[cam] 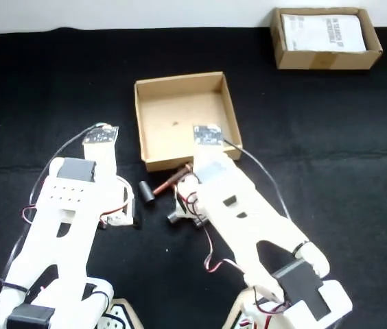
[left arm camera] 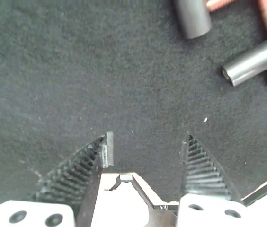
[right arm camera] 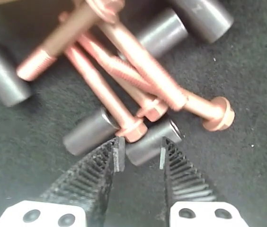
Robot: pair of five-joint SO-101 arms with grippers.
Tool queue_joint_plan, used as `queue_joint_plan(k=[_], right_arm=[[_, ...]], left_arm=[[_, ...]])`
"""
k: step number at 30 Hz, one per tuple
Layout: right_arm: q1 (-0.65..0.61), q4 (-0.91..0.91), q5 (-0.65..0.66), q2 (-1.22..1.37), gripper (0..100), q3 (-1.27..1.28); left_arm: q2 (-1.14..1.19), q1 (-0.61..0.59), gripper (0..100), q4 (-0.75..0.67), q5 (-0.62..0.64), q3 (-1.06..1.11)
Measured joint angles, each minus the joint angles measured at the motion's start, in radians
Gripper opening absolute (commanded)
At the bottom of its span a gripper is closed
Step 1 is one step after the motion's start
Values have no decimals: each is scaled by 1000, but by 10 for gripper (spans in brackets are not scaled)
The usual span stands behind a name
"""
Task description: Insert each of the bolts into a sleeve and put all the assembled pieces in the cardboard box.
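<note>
While bolts (right arm camera: 147, 66) and sleeves (right arm camera: 164, 33) are piled on the worktop (left arm camera: 53, 71) just beside the cardboard box (cam: 180, 123), the right hand (right arm camera: 140, 153) is held spread astride the end of one sleeve (right arm camera: 152, 142); the left hand (left arm camera: 147, 142) is spread above bare worktop.

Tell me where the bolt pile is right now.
In the high view, the bolts lie on the black table just in front of the open cardboard box, near its front wall. The right gripper is open at the pile's edge.
</note>
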Motion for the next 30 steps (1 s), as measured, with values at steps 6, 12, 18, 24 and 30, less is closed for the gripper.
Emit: queue_joint_plan(k=[6,12,18,24,30], right_arm=[[14,9,0,-11,120,40],[44,75,0,2,120,52],[51,109,0,3,120,44],[52,17,0,5,120,54],[55,-60,74,5,120,89]], left_arm=[[2,0,239,-5,0,0],[2,0,239,-5,0,0],[2,0,239,-17,0,3],[5,0,239,-17,0,21],[5,0,239,-84,0,132]])
